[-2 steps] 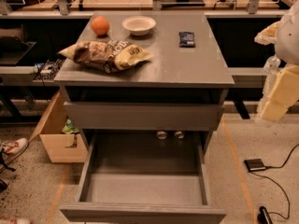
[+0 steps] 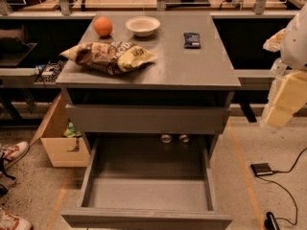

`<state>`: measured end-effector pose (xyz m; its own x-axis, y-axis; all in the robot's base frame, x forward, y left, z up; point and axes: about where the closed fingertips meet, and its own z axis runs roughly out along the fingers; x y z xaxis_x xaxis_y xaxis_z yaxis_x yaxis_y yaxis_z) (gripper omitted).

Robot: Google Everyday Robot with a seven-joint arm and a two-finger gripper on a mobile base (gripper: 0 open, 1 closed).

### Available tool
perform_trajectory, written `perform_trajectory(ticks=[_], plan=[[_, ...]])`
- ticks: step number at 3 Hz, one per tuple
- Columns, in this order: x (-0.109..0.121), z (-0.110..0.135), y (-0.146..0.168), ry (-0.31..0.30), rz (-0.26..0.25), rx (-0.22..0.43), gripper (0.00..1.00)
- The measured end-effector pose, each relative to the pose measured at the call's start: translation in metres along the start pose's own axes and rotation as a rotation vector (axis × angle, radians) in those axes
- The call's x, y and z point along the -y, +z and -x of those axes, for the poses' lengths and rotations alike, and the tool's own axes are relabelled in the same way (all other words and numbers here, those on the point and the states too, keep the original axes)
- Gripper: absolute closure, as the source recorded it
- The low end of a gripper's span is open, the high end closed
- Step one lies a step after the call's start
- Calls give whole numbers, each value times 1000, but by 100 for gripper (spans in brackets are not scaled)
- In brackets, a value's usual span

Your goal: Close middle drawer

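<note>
The middle drawer (image 2: 146, 195) is a wide, shallow grey drawer pulled far out of the grey cabinet (image 2: 211, 80), its empty box interior showing and its flat front (image 2: 144, 219) at the bottom edge of the view. Above it a taller grey drawer front (image 2: 144, 119) sits nearly flush. Two round metal knobs (image 2: 173, 138) show at the back above the open drawer. My arm with the gripper (image 2: 282, 104), white and cream, hangs at the right edge, level with the cabinet's upper part, well clear of the drawer.
On the cabinet top lie a chip bag (image 2: 110, 56), an orange (image 2: 102, 26), a white bowl (image 2: 143, 26) and a small dark packet (image 2: 192, 40). A cardboard box (image 2: 60, 138) and shoes (image 2: 12, 152) are at the left. Cables and a small device (image 2: 263, 168) lie on the floor at the right.
</note>
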<state>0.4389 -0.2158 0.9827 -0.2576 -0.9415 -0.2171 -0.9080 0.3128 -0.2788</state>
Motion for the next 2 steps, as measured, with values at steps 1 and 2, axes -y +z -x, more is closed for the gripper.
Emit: perform_trajectory(ticks=[1, 2], plan=[[-19, -22, 36, 124, 59, -22, 0], [-67, -61, 97, 269, 177, -101, 0]])
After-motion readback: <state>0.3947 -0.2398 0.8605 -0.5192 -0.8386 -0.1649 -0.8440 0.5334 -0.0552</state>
